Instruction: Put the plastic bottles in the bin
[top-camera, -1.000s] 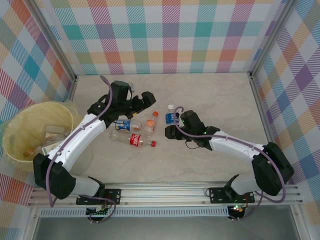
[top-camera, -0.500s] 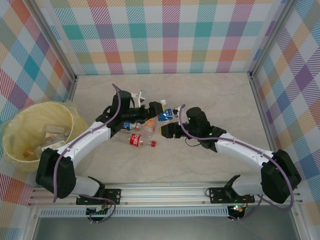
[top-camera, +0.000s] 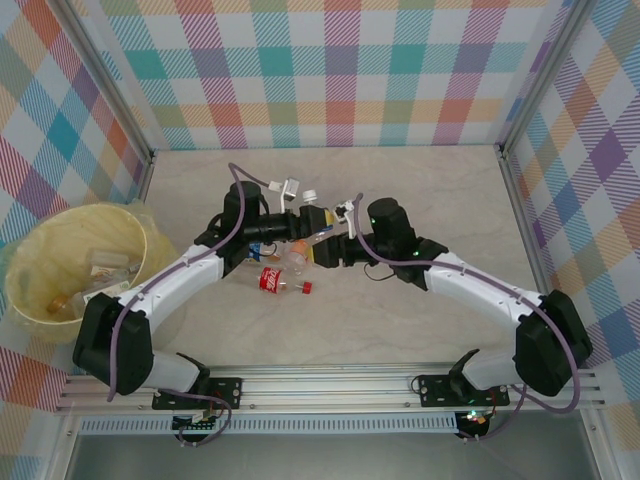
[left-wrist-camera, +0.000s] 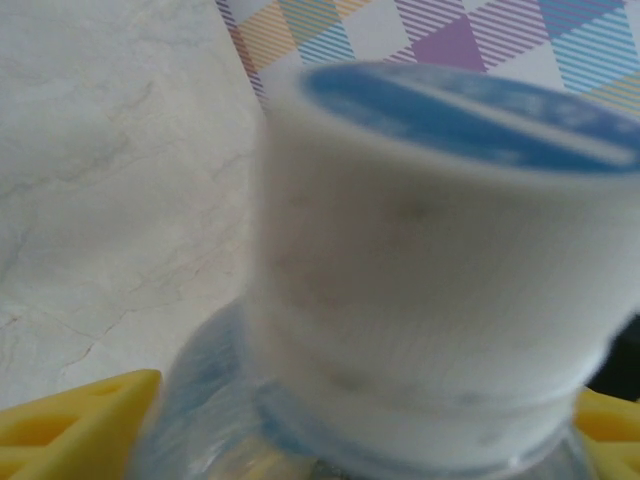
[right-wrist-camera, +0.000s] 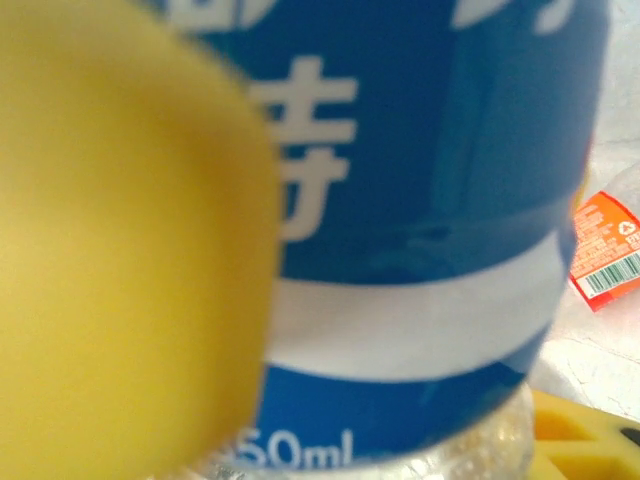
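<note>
A blue-labelled plastic bottle with a white cap is held up above mid-table, with my right gripper shut on its body. One blurred yellow finger presses against the label. My left gripper meets the bottle from the left. Its yellow fingertips stand on either side of the shoulder, below the cap, and I cannot make out contact. Three more bottles lie beneath the grippers: red-labelled, orange-capped and blue-labelled. The pale yellow bin sits at the far left.
The bin holds some bottles. A bottle with a red-orange label lies on the table to the right of the held bottle. Checked walls close in the back and both sides. Bare marble tabletop stretches to the back right.
My right gripper carried the blue-labelled bottle leftward. My left gripper swung right to meet it, and its jaws narrowed around the bottle's top.
</note>
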